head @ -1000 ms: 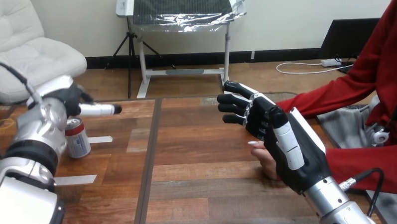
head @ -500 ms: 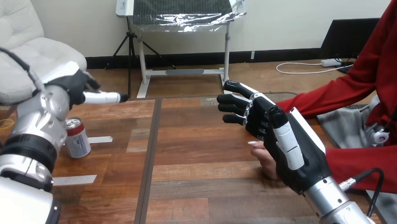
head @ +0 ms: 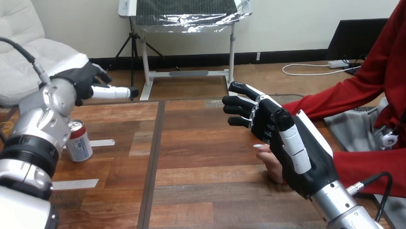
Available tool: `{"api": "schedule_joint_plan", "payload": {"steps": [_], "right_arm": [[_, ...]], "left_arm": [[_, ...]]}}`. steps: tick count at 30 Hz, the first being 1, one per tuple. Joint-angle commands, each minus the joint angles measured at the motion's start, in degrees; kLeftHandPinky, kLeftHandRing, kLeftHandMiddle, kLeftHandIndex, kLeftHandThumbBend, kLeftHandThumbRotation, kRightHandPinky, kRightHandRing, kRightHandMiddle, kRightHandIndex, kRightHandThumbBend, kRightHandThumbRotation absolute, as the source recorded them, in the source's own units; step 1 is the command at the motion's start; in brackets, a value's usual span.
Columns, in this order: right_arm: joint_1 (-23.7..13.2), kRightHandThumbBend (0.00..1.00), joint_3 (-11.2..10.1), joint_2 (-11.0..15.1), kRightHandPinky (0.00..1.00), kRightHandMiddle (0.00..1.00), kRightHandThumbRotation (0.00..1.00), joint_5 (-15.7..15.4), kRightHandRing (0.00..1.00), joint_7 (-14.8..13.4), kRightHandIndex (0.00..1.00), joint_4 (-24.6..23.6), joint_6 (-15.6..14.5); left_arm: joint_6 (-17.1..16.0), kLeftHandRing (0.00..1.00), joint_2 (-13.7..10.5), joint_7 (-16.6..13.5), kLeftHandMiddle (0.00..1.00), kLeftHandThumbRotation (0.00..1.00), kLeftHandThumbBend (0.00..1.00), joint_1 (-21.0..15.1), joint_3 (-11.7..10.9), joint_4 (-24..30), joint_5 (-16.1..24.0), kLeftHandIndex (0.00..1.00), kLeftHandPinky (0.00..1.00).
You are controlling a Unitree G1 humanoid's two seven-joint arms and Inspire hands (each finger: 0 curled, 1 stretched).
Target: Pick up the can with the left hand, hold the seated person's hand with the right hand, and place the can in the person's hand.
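Can (head: 79,141) upright on surface (head: 202,163) beside L forearm (head: 38,131); L hand (head: 81,78) open, empty, up beyond it. R hand (head: 293,142) open over person's hand (head: 272,166), no grip seen. Risk: forearm knocks can over while reaching.

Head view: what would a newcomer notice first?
The right robot hand dominates at centre right, fingers open, in front of the person's hand low over the table; whether the two touch cannot be told. At left, a red-topped can stands upright beside the silver forearm, with the left robot hand open above and beyond it, holding nothing.
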State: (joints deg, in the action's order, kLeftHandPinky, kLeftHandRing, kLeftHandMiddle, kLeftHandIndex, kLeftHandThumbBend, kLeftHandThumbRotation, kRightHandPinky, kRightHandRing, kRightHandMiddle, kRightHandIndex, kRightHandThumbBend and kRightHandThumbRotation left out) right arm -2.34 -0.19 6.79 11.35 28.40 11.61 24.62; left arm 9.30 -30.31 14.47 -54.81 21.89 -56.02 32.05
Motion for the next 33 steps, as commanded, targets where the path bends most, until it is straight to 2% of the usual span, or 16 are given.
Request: {"api": "schedule_joint_plan", "payload": {"steps": [1,8,17,33], "right_arm": [[-4.19,0.75,-0.40,-0.27,0.82,0.84,1.00,0.68,0.84,-0.40,0.88,0.02,1.33],[-4.25,0.74,-0.38,-0.13,0.82,0.84,1.00,0.60,0.84,-0.28,0.88,0.15,1.41],[-4.39,0.75,-0.39,-0.03,0.83,0.84,1.00,0.82,0.85,0.07,0.88,0.42,1.50],[-4.33,0.76,-0.47,-0.04,0.83,0.84,1.00,0.93,0.84,0.02,0.87,0.48,1.35]], "left_arm": [[1.07,0.77,-2.09,0.65,0.82,0.66,0.77,0.69,-0.71,5.41,0.44,0.81,0.62],[2.10,0.77,-2.63,1.30,0.82,0.67,0.77,1.97,-0.89,8.32,0.56,0.81,0.62],[2.30,0.81,-3.01,0.29,0.84,0.67,0.77,3.13,-0.90,10.17,1.20,0.82,0.66],[1.42,0.83,-2.49,-9.08,0.84,0.61,0.76,3.75,-1.36,9.20,3.60,0.84,0.73]]}}
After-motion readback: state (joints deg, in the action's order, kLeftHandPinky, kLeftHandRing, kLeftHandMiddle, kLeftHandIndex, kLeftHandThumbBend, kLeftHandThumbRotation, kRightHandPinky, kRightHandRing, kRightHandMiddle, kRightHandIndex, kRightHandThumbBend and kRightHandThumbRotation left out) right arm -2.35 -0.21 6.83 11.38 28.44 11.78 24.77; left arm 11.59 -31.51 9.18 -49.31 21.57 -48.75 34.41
